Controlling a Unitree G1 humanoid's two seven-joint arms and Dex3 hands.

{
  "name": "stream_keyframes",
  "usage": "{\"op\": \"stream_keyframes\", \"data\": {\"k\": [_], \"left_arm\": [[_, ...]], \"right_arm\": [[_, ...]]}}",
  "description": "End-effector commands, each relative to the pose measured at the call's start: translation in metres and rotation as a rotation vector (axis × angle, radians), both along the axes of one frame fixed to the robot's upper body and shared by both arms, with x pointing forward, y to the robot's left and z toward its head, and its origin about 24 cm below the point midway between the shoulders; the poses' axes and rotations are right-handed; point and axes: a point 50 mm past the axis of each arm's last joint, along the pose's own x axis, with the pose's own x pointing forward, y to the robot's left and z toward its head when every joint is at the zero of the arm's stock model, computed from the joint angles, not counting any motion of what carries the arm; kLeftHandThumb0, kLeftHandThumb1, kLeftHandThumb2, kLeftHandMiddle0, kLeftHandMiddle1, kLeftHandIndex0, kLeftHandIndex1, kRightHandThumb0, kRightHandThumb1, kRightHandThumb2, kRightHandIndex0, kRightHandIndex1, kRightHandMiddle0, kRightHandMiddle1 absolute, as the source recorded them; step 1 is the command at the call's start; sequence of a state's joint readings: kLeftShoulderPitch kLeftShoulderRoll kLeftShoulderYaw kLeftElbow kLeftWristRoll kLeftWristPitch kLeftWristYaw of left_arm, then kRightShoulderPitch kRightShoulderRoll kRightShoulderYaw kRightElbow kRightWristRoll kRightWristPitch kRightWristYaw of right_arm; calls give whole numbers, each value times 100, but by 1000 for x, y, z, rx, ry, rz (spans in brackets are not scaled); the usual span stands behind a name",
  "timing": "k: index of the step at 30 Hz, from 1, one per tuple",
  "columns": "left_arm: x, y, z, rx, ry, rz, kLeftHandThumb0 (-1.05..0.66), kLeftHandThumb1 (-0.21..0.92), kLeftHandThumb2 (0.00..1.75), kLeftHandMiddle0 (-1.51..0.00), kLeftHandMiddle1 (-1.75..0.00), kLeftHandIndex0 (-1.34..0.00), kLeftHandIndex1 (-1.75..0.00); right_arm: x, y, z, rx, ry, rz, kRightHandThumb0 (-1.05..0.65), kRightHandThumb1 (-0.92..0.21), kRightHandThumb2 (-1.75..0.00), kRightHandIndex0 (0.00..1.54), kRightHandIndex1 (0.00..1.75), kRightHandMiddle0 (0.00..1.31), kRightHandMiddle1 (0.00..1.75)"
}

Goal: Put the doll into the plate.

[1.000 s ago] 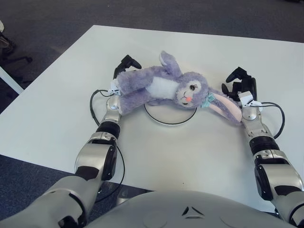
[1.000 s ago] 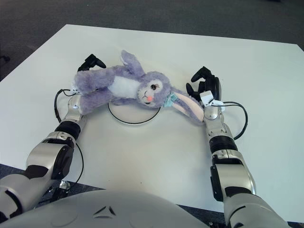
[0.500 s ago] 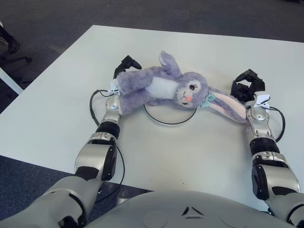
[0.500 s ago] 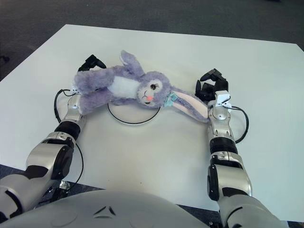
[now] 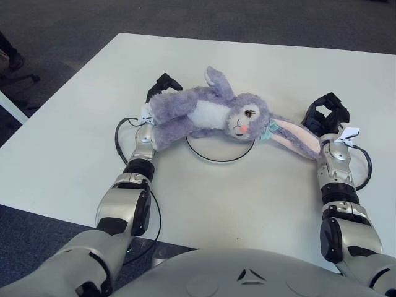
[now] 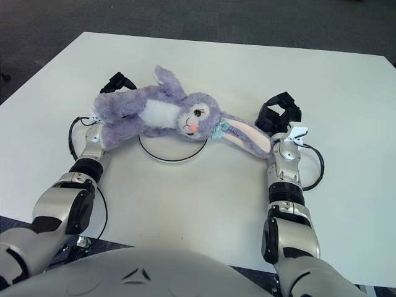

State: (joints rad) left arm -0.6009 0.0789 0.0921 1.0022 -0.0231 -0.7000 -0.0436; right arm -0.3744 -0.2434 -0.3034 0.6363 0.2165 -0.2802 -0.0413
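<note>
Currently the doll (image 5: 210, 116) lies stretched across the plate (image 5: 220, 148), the left hand (image 5: 162, 85) open beside its legs and the right hand (image 5: 326, 114) clenched beside its long ear. Draw both hands away, keeping the body centred over the rim.

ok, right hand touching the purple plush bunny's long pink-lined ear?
Cannot tell. In the right eye view the right hand sits right at the tip of the purple plush bunny's ear, with neither contact nor gap plainly visible.

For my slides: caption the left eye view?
Both hands, left hand and right hand, flank purple plush bunny over white plate.
</note>
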Motion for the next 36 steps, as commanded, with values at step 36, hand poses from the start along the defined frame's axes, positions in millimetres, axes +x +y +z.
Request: {"op": "stream_keyframes", "data": {"k": [36], "left_arm": [[-38,16,-61,-58,236,30,-46,38,123,-123,-175,-56,-175]], "right_arm": [[-28,12,-26,31,-134,48,-56,-14,-153,123,175,76,175]]}}
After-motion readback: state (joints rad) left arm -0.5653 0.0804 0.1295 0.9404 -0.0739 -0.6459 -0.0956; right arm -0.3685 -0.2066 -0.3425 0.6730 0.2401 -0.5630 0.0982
